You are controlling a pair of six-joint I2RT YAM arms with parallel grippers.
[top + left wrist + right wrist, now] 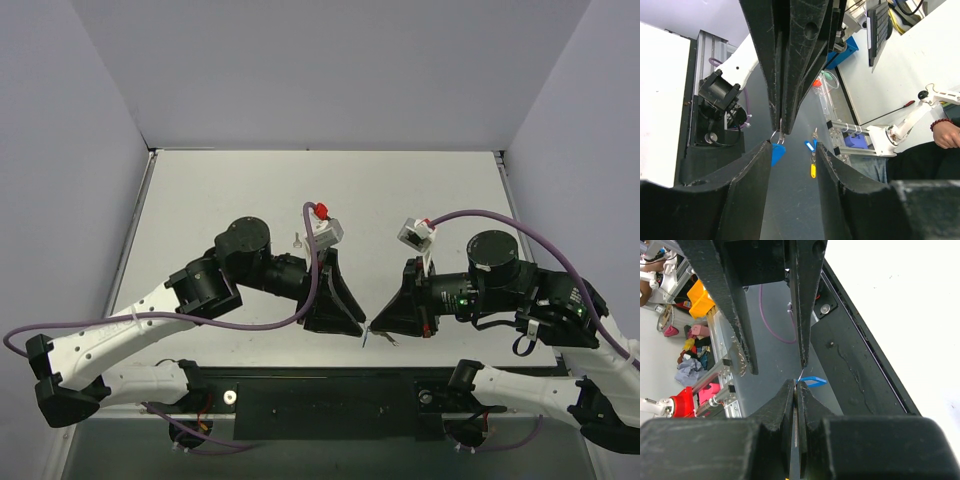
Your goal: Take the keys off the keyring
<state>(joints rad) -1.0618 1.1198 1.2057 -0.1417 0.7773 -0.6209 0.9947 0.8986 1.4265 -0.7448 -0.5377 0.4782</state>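
1. My right gripper: the jaws are pressed together with only a hairline between them. They pinch a bit of silver metal at the very tip. The keyring, a blue oval piece, hangs just below that pinch.
2. My left gripper: spread wide and holding nothing. Its fingers stand on either side of the right gripper's tip and do not appear to touch it.
3. Governing relation: the two grippers meet tip to tip above the near part of the counter. The keyring lies straight ahead of the left gripper, in line with the gap between its fingers. I judge the left to be the arm placed to take hold. From the left wrist view, the keyring's long axis appears to run downward from the pinch.
4. Hard to make out:
   - I cannot tell whether the pinched silver metal is a key head or a wire loop.
   - The two keys cannot be told apart in any view.
   - From above, the keyring is a mere blue speck.
   - A small silver object lies alone on the counter, well apart from both grippers. It may be a key, but it is too small to tell.
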